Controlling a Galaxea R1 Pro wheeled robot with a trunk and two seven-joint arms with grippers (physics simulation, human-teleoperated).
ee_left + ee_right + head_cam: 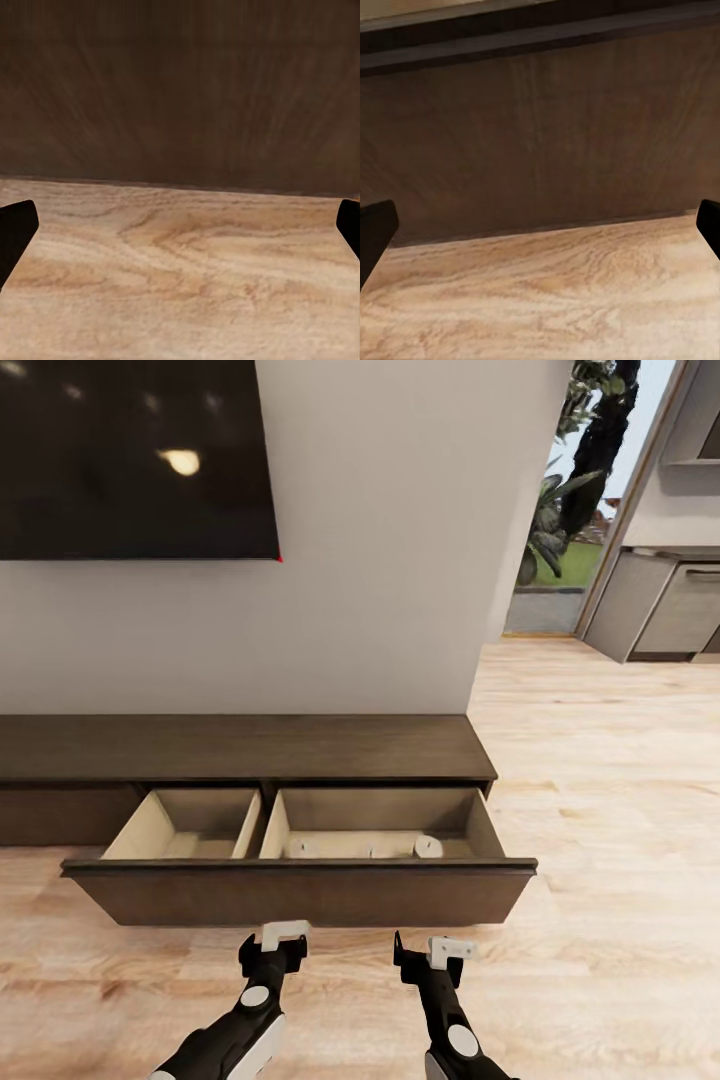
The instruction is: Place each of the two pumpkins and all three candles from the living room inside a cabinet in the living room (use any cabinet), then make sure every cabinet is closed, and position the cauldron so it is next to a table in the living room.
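Observation:
The long dark brown cabinet [250, 750] stands against the wall, with its wide drawer [300, 895] pulled out toward me. In the drawer's right pale beige compartment lie three small whitish candles [428, 846], low against the front panel. The left compartment [190, 825] looks bare. My left gripper [285, 933] and right gripper [450, 950] hover just in front of the drawer front, over the floor. The left wrist view shows my left gripper [180, 232] open and holding nothing. The right wrist view shows my right gripper [540, 232] the same way. Pumpkins, cauldron and table are out of view.
A dark TV screen [130, 455] hangs on the wall above the cabinet. Light wooden floor [600, 810] runs right toward a doorway [560, 510] with plants outside and grey kitchen units [665, 605].

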